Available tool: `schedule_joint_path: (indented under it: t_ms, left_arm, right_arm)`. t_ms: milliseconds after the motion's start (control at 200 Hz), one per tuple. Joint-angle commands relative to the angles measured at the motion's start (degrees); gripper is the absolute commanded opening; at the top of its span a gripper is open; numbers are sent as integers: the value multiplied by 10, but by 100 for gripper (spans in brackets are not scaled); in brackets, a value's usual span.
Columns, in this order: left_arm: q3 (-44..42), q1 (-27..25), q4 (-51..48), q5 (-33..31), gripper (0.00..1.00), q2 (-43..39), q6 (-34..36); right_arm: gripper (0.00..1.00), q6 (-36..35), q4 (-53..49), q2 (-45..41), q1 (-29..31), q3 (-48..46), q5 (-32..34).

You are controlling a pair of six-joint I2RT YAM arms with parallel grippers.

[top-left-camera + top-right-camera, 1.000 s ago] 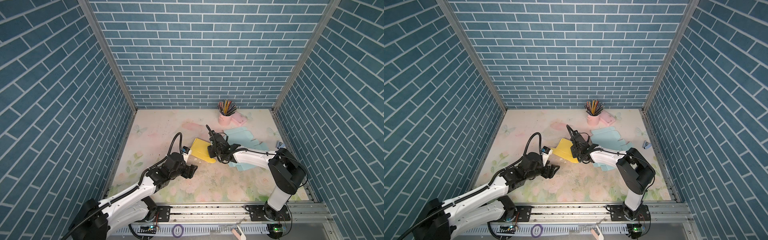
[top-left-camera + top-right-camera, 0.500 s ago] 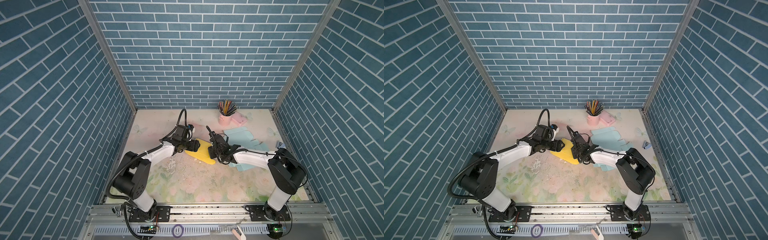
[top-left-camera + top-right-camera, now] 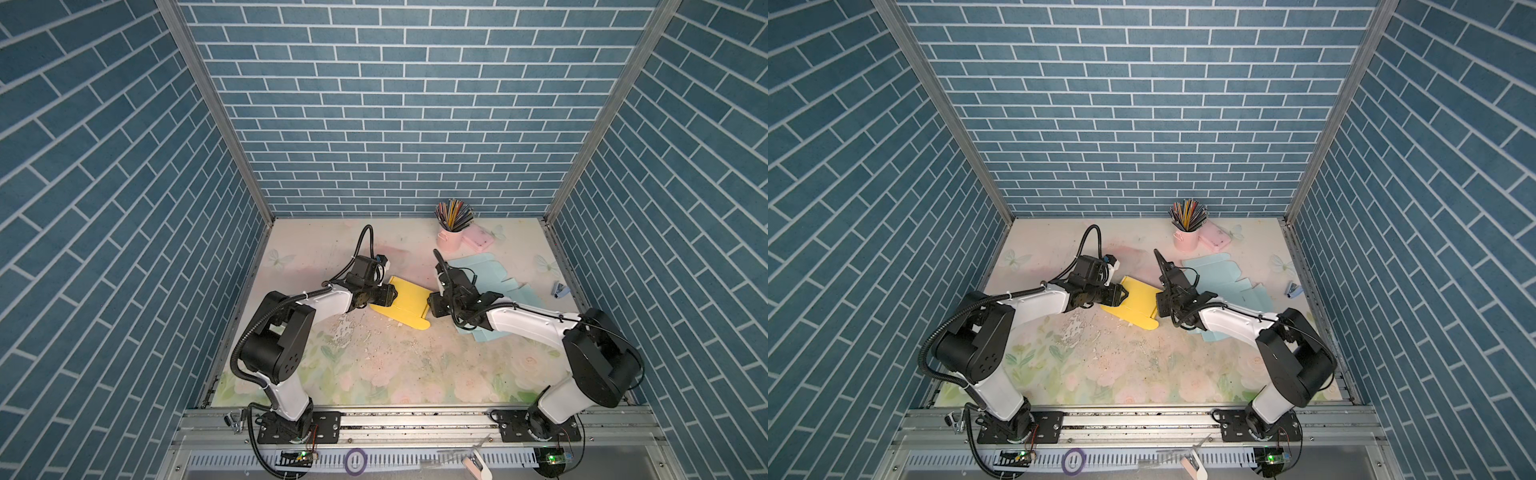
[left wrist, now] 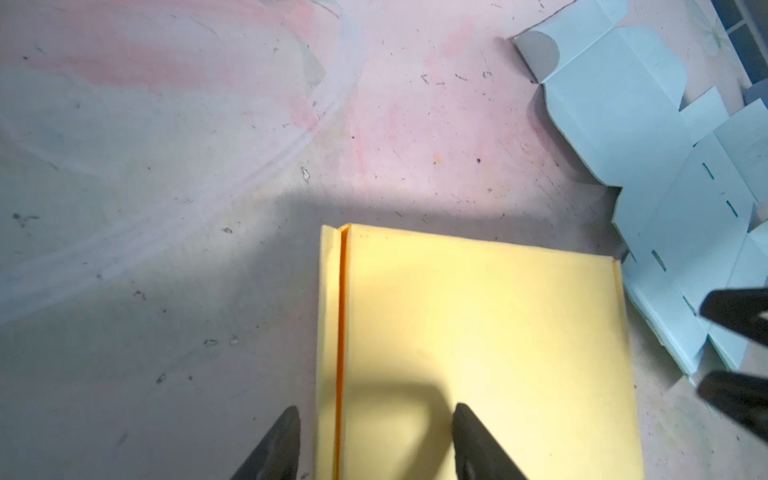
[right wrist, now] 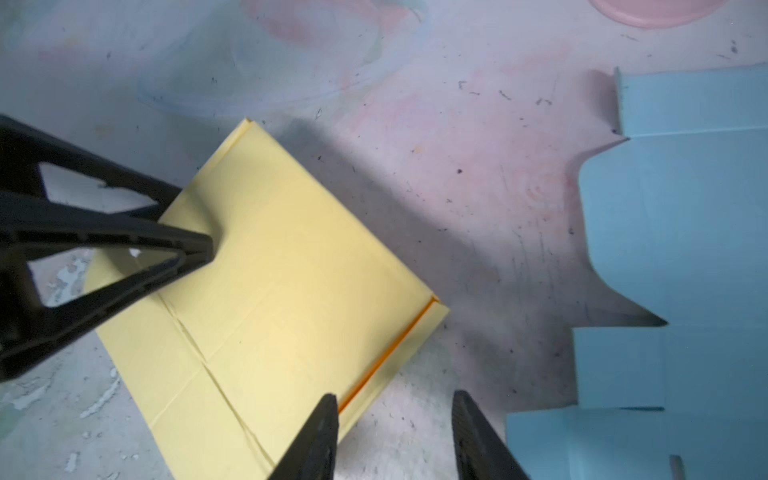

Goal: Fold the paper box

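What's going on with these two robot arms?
Two arms are set on a flattened yellow paper box between them. The left gripper, jaws open, has its tips over one end; the right gripper, also open, is at the opposite edge. The box lies flat, not yet formed. An unfolded light blue box blank lies beside it, under the right arm.

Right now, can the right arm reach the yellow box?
Probably yes. The right fingers stand open at one edge of the yellow box, nothing between; the left fingers sit at the opposite edge.

Yellow box (image 4: 478, 324) — left tool (image 4: 374, 411) astride edge
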Motion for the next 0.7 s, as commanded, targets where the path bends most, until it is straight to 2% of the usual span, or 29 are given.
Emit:
schedule_joint_path:
  t_ms: [0, 270, 505, 695]
  left_arm:
    - [-31, -1, 3, -9, 57, -16, -8]
    - [-66, -18, 16, -20, 56, -47, -28]
    - [-82, -31, 4, -23, 52, -86, -42]
    - [-116, -33, 7, -34, 49, -115, -72]
  right_arm:
    - [48, 70, 35, -13, -26, -20, -90]
    - [48, 89, 101, 51, -42, 2, -177]
    - [41, 76, 105, 122, -41, 47, -202]
    - [40, 54, 84, 164, -38, 87, -196]
